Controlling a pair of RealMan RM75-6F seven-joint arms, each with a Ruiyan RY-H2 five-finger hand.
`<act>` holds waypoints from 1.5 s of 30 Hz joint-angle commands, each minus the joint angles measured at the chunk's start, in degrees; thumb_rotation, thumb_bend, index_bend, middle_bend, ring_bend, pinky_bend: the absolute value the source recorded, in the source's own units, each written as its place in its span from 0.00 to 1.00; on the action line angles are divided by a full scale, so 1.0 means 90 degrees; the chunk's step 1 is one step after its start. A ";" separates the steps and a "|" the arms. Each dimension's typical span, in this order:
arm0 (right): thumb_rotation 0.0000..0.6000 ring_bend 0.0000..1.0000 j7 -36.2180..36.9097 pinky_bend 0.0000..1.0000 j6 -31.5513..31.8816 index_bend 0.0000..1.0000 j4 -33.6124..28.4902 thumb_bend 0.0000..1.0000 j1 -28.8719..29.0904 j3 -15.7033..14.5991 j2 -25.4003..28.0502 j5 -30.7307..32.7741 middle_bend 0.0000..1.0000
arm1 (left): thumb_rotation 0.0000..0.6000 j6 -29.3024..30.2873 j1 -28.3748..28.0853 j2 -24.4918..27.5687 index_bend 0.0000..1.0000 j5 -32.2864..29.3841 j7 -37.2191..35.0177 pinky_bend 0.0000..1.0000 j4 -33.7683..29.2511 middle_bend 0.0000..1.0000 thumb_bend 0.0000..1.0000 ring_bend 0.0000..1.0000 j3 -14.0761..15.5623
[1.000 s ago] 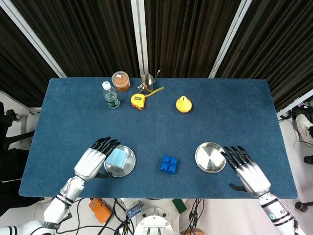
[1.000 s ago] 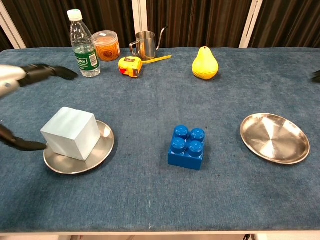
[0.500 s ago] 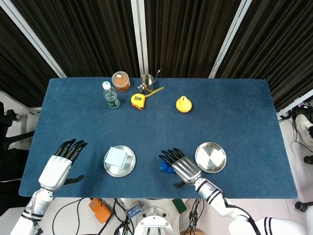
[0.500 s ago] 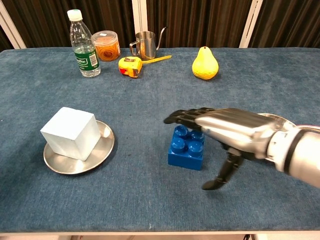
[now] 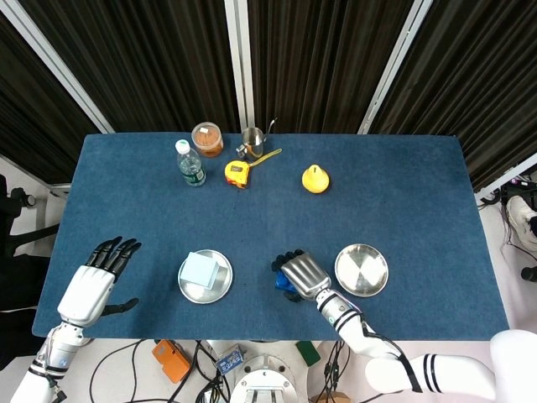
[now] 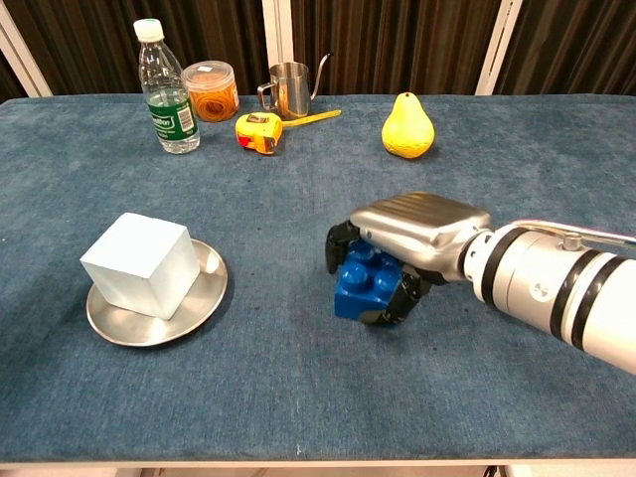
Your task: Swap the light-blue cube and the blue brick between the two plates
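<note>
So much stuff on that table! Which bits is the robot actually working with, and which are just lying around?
In the job: cube, brick, left plate, right plate, right hand wrapped round the brick.

Lying about: bottle, jar, steel cup, tape measure, pear.

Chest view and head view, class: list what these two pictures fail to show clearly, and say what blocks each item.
- Blue brick: right hand covers its top in the head view.
- Right-side plate: hidden by that arm in chest view.
- Left hand: outside the chest frame.
- Water bottle label: too small to read in the head view.
</note>
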 commanded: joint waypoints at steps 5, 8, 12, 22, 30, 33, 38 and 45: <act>1.00 0.54 0.0342 0.56 0.0826 0.66 -0.0247 0.48 -0.0204 -0.0137 0.0371 -0.0718 0.57 | 1.00 -0.0023 0.0049 -0.0010 0.08 0.0078 0.0042 0.11 0.0008 0.09 0.02 0.04 -0.0059; 1.00 0.54 0.0520 0.56 0.1231 0.66 -0.0358 0.48 -0.0388 -0.0196 0.0801 -0.1092 0.57 | 1.00 0.0015 0.0083 -0.0007 0.08 0.0128 0.0010 0.11 0.0040 0.09 0.02 0.04 -0.0088; 1.00 0.54 0.0721 0.56 0.1383 0.65 -0.0276 0.48 -0.0598 -0.0255 0.1453 -0.1024 0.57 | 1.00 0.0041 0.0129 -0.0027 0.08 0.0159 -0.0085 0.11 0.0135 0.09 0.02 0.04 -0.0116; 1.00 0.48 0.2029 0.53 0.0756 0.45 0.0685 0.48 -0.0749 -0.0513 0.1784 -0.0817 0.52 | 1.00 -0.0226 0.0077 -0.0163 0.08 0.0120 -0.0094 0.11 0.0289 0.09 0.02 0.04 -0.0205; 1.00 0.26 0.2022 0.34 0.0600 0.05 0.0580 0.48 -0.0803 -0.0860 0.2128 -0.1082 0.26 | 1.00 -0.0195 0.0134 -0.0150 0.08 0.0142 -0.0127 0.11 0.0282 0.09 0.02 0.04 -0.0238; 1.00 0.11 0.2072 0.25 0.0503 0.00 0.0428 0.45 -0.0801 -0.0949 0.2273 -0.1136 0.12 | 1.00 -0.0191 0.0160 -0.0141 0.08 0.0140 -0.0176 0.11 0.0306 0.09 0.02 0.04 -0.0237; 1.00 0.00 0.2572 0.22 0.1039 0.00 0.0086 0.30 -0.1086 -0.1122 0.2604 -0.1750 0.00 | 1.00 -0.0022 0.0271 -0.0060 0.08 0.0226 -0.0272 0.11 0.0297 0.09 0.02 0.03 -0.0209; 1.00 0.00 0.2380 0.03 0.3765 0.00 -0.0294 0.28 -0.2704 -0.1846 0.3568 -0.3130 0.00 | 1.00 0.0669 0.0994 0.0311 0.08 -0.0057 -0.0197 0.08 0.0356 0.02 0.04 0.00 0.0012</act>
